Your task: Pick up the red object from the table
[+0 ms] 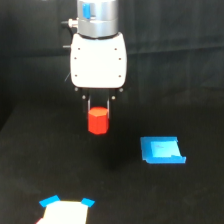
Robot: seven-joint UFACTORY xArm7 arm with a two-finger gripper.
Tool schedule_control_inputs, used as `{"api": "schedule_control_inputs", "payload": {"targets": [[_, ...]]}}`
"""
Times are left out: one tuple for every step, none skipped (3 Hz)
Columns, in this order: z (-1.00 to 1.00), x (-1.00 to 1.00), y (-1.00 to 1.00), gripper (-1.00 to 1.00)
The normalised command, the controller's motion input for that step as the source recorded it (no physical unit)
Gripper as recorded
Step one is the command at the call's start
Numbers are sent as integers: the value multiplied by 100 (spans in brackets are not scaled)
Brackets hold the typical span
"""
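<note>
Seen from the exterior view: white-bodied gripper (98, 111) hanging straight down from a silver wrist cylinder with a blue patch near its top, in the upper middle of the frame. Two thin dark fingers (89, 107) pinching the red object (98, 121), one on each side of its upper part, the narrow gap between them filled by the block. Small red-orange hexagonal prism, upright, flat top just under the gripper body, most of its length hanging below the fingertips, clearly narrower than the white housing above. Apparently lifted clear of the table (30, 165), with dark surface showing beneath its lower edge, though no shadow sharp enough to confirm the gap. Wide matte black table, plain, filling the whole lower half and merging into an equally dark background. Flat blue tray-like piece (162, 150) lying on the surface toward the exterior view's right, lower than the block and well apart from it, lighter blue in its centre. At the bottom edge, toward the exterior view's left, a pale whitish object with blue corners (66, 210), cut off by the frame, too blurred to identify.
</note>
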Motion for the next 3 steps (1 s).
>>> {"api": "schedule_control_inputs", "payload": {"targets": [[-4,-21,19,-65],[2,-5,47,-100],[-21,-18,23,-100]]}}
